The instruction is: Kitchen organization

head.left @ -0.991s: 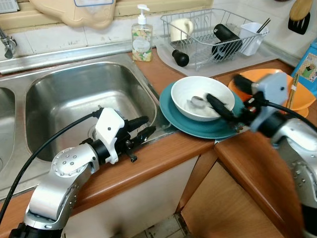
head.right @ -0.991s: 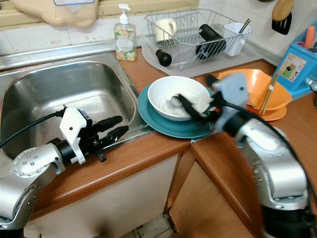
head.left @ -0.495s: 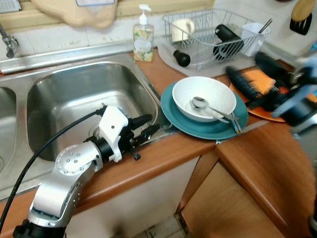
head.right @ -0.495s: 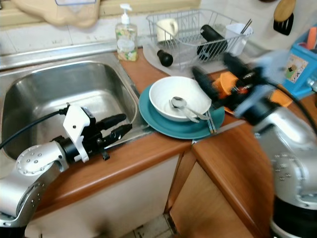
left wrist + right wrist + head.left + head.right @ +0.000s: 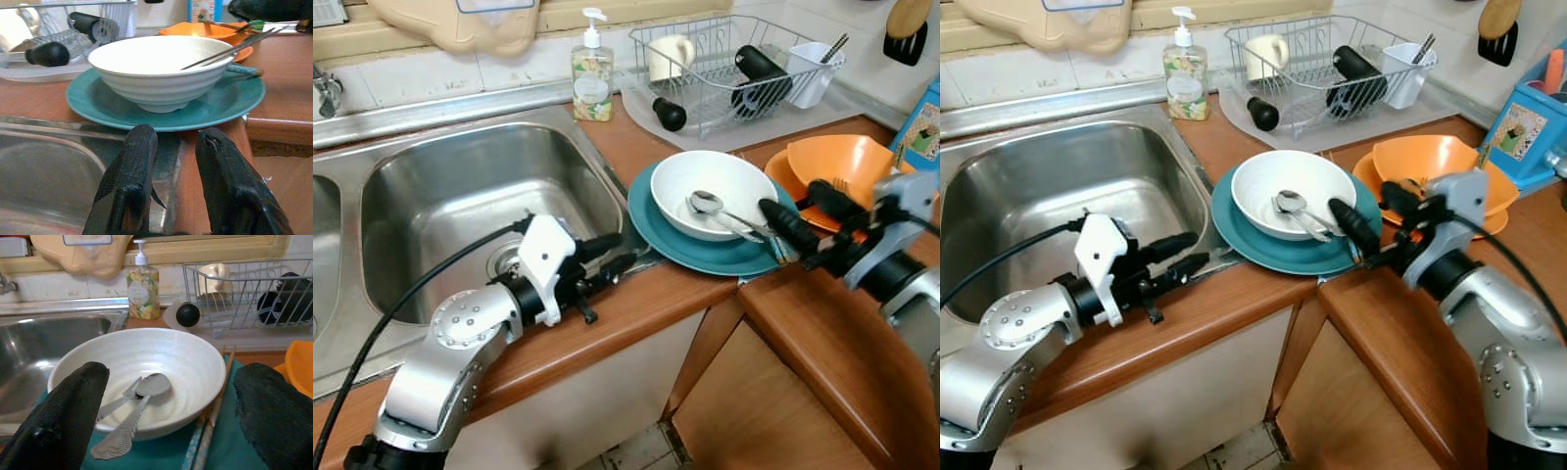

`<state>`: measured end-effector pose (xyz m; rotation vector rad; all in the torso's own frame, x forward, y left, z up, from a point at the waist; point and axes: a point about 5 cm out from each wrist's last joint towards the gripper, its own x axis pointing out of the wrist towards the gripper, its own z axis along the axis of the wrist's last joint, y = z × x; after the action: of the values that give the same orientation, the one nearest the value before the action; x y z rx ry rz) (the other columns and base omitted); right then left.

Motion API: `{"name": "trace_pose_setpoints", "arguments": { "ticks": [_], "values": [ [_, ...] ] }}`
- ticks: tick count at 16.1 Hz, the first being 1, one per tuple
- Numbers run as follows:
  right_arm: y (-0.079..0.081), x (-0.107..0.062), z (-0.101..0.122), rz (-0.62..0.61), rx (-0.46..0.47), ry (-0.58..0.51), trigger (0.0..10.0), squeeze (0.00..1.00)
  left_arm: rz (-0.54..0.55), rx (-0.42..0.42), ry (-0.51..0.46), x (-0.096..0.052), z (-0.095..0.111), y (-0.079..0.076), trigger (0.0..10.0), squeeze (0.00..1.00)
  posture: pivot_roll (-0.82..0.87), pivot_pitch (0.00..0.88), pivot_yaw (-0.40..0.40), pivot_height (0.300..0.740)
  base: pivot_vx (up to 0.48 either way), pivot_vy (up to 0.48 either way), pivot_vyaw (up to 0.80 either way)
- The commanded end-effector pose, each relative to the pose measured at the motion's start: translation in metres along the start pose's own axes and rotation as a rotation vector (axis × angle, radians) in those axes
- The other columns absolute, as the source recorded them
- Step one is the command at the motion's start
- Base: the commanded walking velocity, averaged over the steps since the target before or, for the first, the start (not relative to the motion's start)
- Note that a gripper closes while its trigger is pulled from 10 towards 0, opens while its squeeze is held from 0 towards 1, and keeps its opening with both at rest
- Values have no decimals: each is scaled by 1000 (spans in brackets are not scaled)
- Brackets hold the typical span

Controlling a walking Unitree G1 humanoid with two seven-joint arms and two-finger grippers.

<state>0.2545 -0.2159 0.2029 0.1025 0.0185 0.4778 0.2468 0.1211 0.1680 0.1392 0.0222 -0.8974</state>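
Where the wooden tabletop (image 5: pixel 636 313) meets the steel sink (image 5: pixel 470 196), a teal plate (image 5: pixel 661 230) sits just beside the basin's rim, carrying a white bowl (image 5: pixel 715 181). Behind them a wire dish rack (image 5: pixel 724 59) holds a cream mug and black pieces, with a soap bottle (image 5: pixel 592 83) near the sink's back corner. An orange bowl (image 5: pixel 837 157) on an orange plate stands just beside the teal plate. The left end effector (image 5: pixel 612 257) lies low over the sink's front edge, its two fingers a little apart, empty, tips aimed at the teal plate's rim and close to it. The right end effector (image 5: pixel 1376 211) hovers at the teal plate's far side, fingers spread wide and holding nothing. Inside the white bowl lie a spoon (image 5: pixel 146 391) and a fork (image 5: pixel 117 404); chopsticks (image 5: pixel 215 406) rest on the teal plate beside it.
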Motion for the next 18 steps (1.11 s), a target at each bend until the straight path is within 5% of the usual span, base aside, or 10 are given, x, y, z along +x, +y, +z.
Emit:
{"name": "trace_pose_setpoints", "arguments": {
  "ticks": [1, 3, 7, 18],
  "values": [
    [2, 1, 0, 14, 15, -4, 4471, 0, -17, 2, -2, 1, 2, -3, 10000, 0, -210, 0, -2, 740, 0, 0, 0],
    [4, 2, -6, 16, 17, 21, 3882, 0, -22, 4, -1, 1, 2, -2, 10000, 0, -209, 0, -1, 740, 0, 0, 0],
    [4, 8, -15, 4, 26, 46, 0, 0, -26, 7, 0, 3, 3, -2, 10000, 0, -205, 0, 3, 740, 0, 0, 0],
    [12, 20, -27, 44, 22, 85, 0, 0, -27, 13, -2, 5, 5, 0, 10000, 0, -200, 0, 0, 740, 0, 0, 0]
  ]
}}
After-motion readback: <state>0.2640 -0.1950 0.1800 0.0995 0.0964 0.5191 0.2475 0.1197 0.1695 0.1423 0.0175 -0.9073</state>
